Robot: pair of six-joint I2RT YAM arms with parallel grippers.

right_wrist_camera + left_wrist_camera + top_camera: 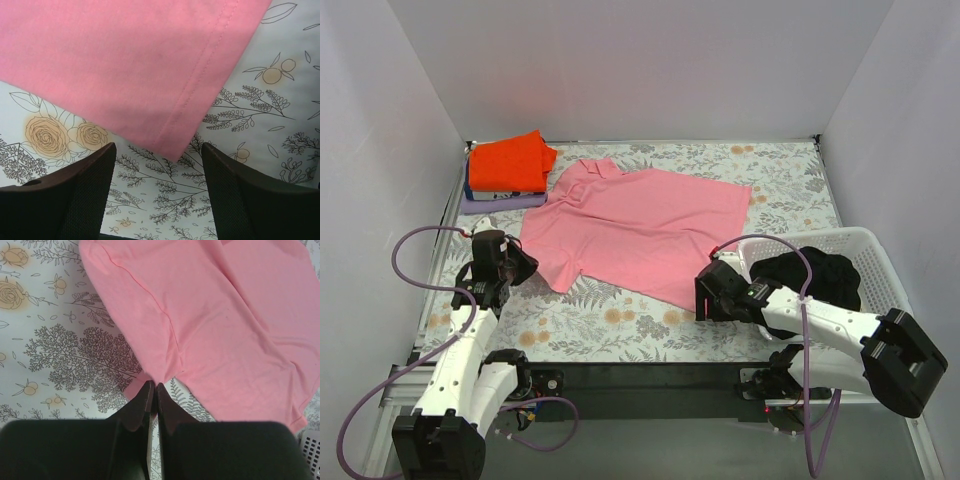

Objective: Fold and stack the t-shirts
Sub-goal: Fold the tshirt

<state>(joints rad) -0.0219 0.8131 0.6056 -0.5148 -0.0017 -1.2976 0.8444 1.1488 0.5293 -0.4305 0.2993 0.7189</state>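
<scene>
Cloth with a grey-and-yellow flower print covers the whole surface [780,180], so that's the biggest thing going on. Spread out flat in the middle of it is the light pink t-shirt [640,225], collar toward the far left, hem running down toward the near right. On the right edge sits a white plastic mesh basket [885,275] with a crumpled black garment [810,275] inside. Far-left corner has a folded orange-red t-shirt [510,160] sitting on top of a small stack, with a lavender garment [500,202] at the bottom and a sliver of something blue in between. Now the arms: the right claw [157,147] is spread wide, one finger [85,190] on each side of the pink shirt's near hem corner, not gripping it. The left claw [152,390] is pinched fully closed with its tips right at the edge of the shirt's near-left sleeve. Honestly can't tell from the wrist view whether any fabric is caught between them.
</scene>
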